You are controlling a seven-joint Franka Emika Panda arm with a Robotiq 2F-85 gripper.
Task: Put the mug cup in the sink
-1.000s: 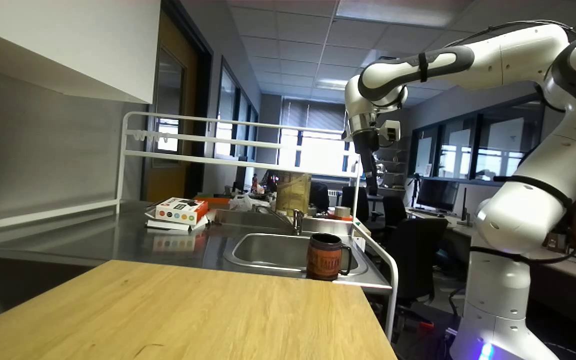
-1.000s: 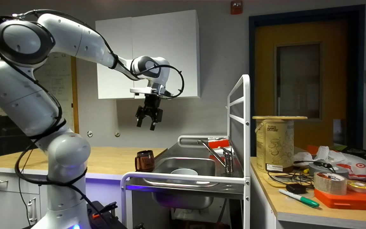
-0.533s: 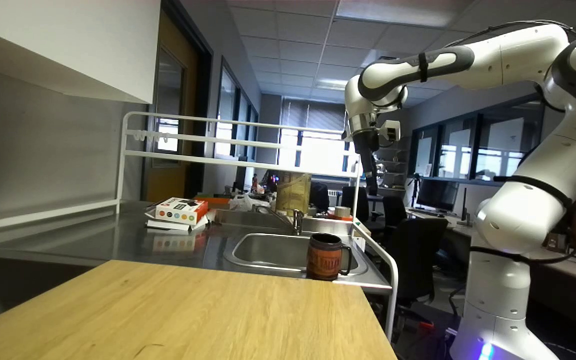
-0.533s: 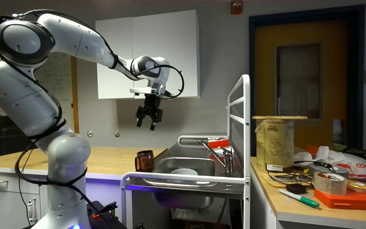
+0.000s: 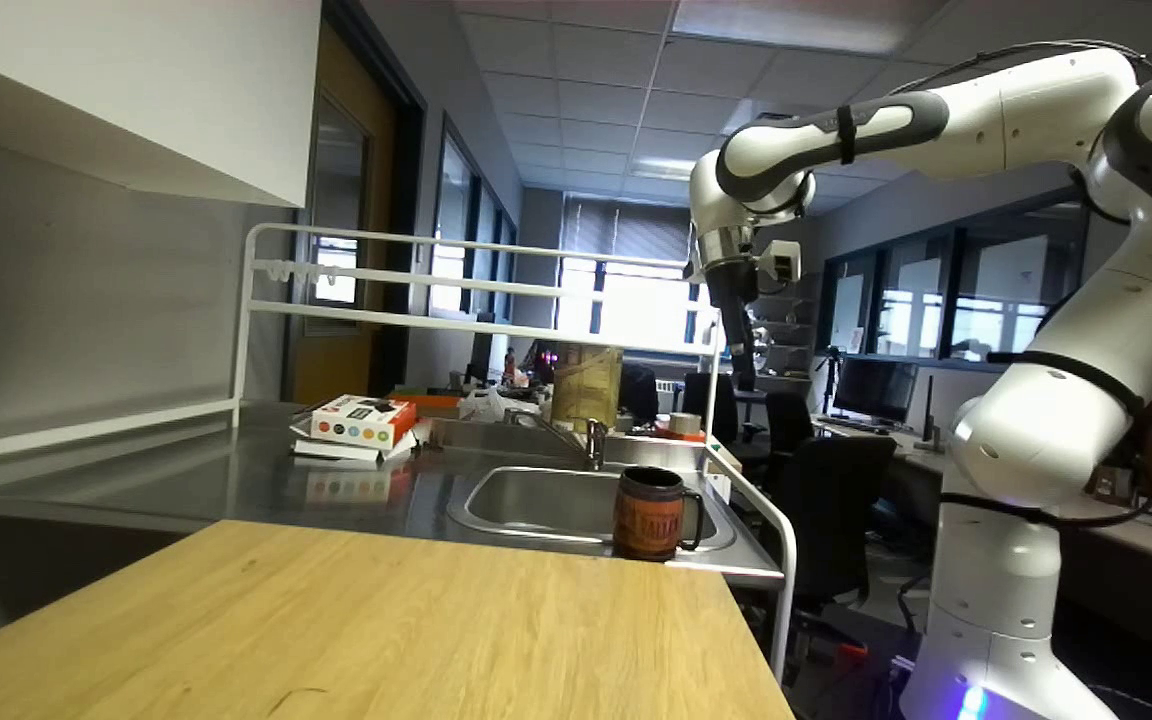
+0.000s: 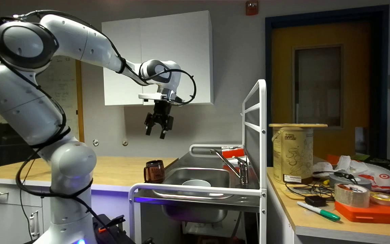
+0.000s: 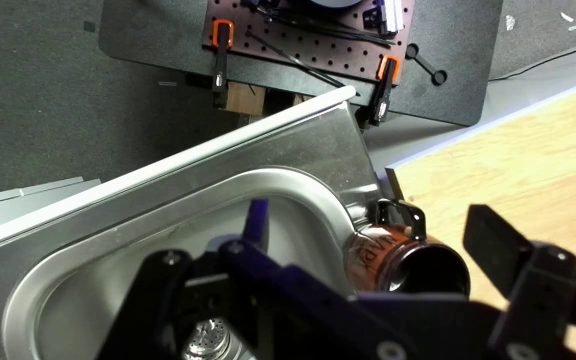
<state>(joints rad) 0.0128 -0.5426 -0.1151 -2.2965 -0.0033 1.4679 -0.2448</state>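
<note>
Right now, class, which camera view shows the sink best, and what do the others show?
The wrist view: it looks down into the sink, drain included, though the gripper covers part. Both exterior views see it aslant, partly hidden behind the mug cup or the white rail.

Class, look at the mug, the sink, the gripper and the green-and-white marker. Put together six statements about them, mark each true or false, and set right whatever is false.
1. The mug stands outside the basin of the sink. True.
2. The gripper hangs higher than the mug. True.
3. The gripper is shut. False: it is open, with nothing held.
4. The mug lies on its side. False: it stands upright.
5. The green-and-white marker lies on a wooden tabletop in an exterior view. True.
6. The mug's outside is plain. False: it bears lettering.
</note>
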